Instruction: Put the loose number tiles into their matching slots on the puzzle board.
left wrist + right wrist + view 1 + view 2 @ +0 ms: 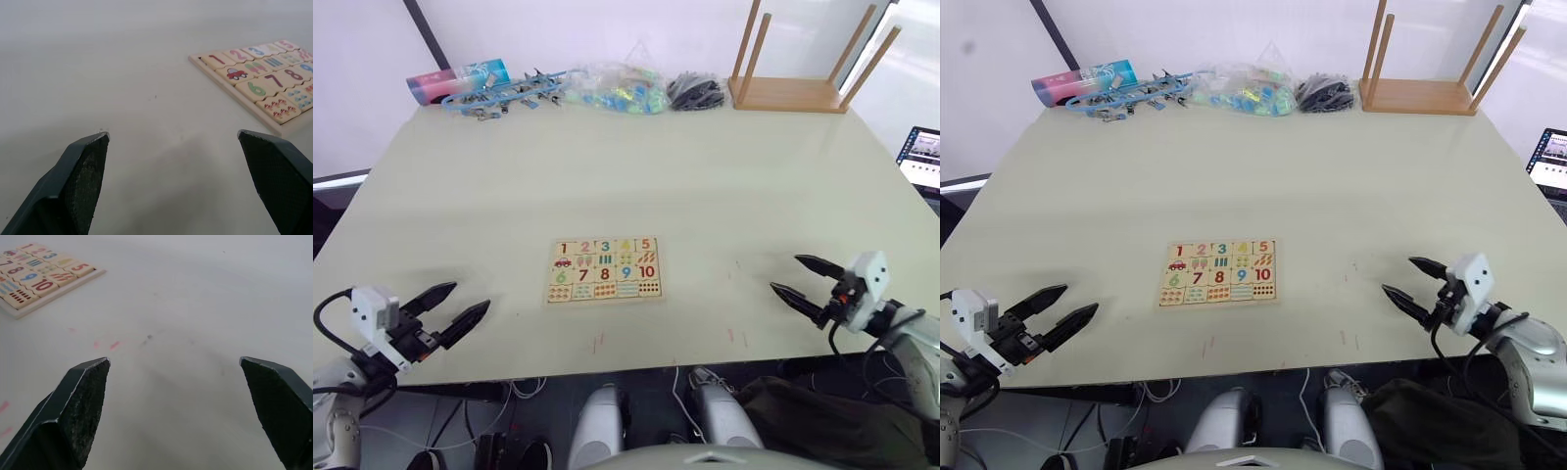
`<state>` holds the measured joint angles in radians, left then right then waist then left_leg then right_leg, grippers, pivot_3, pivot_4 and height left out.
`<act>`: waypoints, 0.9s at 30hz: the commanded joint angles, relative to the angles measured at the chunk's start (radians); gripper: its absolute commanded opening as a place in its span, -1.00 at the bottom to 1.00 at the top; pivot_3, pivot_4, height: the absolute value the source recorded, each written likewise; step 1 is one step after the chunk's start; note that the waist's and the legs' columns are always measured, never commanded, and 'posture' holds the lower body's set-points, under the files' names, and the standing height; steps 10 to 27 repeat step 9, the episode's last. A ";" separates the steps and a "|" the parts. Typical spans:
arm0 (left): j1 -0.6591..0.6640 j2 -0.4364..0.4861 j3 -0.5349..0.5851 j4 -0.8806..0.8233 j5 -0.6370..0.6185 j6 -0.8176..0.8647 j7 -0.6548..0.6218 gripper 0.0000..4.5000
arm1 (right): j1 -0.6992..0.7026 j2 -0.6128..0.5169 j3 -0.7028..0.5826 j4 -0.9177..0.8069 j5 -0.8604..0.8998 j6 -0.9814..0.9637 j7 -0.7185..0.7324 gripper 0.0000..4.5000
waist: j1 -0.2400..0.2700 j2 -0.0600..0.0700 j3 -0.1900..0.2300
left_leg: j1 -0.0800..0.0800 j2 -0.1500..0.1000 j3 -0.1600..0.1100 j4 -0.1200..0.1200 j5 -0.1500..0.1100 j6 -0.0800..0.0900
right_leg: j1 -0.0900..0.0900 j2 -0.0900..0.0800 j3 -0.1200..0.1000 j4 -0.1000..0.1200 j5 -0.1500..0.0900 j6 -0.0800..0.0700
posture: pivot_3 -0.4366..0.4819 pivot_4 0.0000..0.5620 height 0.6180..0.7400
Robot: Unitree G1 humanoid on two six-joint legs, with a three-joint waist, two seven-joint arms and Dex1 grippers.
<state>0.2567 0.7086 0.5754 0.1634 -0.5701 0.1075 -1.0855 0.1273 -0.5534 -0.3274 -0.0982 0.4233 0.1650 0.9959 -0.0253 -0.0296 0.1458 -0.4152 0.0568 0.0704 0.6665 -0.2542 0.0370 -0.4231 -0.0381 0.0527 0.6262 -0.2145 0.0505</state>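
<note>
Clearly legible: digits 1–10 across the puzzle board (604,269).

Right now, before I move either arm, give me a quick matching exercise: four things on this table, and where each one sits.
Things:
1. flat pale wooden puzzle board
2. upturned wooden stool
3. left gripper
4. right gripper

Places:
A. far right corner of the table
B. near edge, right of the board
C. middle of the table, nearer the front edge
D. near edge, left of the board

Pairs: 1-C, 2-A, 3-D, 4-B
</note>
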 commanded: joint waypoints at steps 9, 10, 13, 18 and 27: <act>-0.010 -0.009 -0.007 -0.002 0.069 -0.107 0.031 1.00 | 0.090 -0.018 -0.079 0.018 0.027 -0.089 -0.015 0.98 | 0.011 0.000 -0.001 | 0.001 0.000 0.004 0.000 -0.003 -0.004 | 0.000 -0.017 -0.023 0.000 0.000 0.000 | -0.05 -0.47 0.96; -0.010 -0.009 -0.007 -0.002 0.069 -0.107 0.031 1.00 | 0.090 -0.018 -0.079 0.018 0.027 -0.089 -0.015 0.98 | 0.011 0.000 -0.001 | 0.001 0.000 0.004 0.000 -0.003 -0.004 | 0.000 -0.017 -0.023 0.000 0.000 0.000 | -0.05 -0.47 0.96; -0.010 -0.009 -0.007 -0.002 0.069 -0.107 0.031 1.00 | 0.090 -0.018 -0.079 0.018 0.027 -0.089 -0.015 0.98 | 0.011 0.000 -0.001 | 0.001 0.000 0.004 0.000 -0.003 -0.004 | 0.000 -0.017 -0.023 0.000 0.000 0.000 | -0.05 -0.47 0.96; -0.010 -0.009 -0.007 -0.002 0.069 -0.107 0.031 1.00 | 0.090 -0.018 -0.079 0.018 0.027 -0.089 -0.015 0.98 | 0.011 0.000 -0.001 | 0.001 0.000 0.004 0.000 -0.003 -0.004 | 0.000 -0.017 -0.023 0.000 0.000 0.000 | -0.05 -0.47 0.96; -0.010 -0.009 -0.007 -0.002 0.069 -0.107 0.031 1.00 | 0.090 -0.018 -0.079 0.018 0.027 -0.089 -0.015 0.98 | 0.011 0.000 -0.001 | 0.001 0.000 0.004 0.000 -0.003 -0.004 | 0.000 -0.017 -0.023 0.000 0.000 0.000 | -0.05 -0.47 0.96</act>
